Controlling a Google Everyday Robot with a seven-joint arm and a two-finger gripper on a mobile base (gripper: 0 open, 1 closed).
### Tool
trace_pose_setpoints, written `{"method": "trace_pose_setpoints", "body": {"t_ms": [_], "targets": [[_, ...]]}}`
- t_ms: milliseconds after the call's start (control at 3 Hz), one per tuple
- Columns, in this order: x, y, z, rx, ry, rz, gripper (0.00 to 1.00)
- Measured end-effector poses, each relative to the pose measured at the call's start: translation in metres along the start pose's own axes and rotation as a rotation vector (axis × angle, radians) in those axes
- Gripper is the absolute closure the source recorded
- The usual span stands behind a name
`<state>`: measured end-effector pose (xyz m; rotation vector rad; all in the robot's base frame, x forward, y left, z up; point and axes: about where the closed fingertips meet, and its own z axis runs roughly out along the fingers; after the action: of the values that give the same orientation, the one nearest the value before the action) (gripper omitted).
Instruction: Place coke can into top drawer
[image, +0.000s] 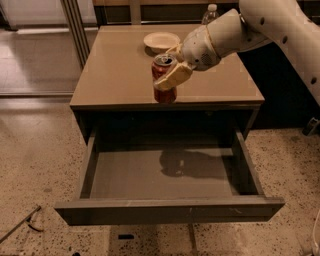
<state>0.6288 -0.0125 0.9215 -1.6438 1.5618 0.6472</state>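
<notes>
I am looking down at a brown table (115, 70) with its top drawer (150, 210) pulled open beneath. The gripper (169, 76), reaching in from the right, is clasping the coke can (165, 94) upright at the table's front edge (whether it is lifted clear, I cannot tell). To do this well, I am planning to carry the can forward past the edge, keeping it level, then lower it over the drawer's middle before letting go.
</notes>
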Motion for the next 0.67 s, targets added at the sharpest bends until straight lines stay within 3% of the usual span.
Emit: {"method": "trace_pose_setpoints", "body": {"t_ms": [333, 667], "targets": [[-0.0151, 0.051, -0.0205, -0.033, -0.024, 0.053, 1.0], [-0.0113, 0.0541, -0.0185, -0.039, -0.019, 0.058, 1.0]]}}
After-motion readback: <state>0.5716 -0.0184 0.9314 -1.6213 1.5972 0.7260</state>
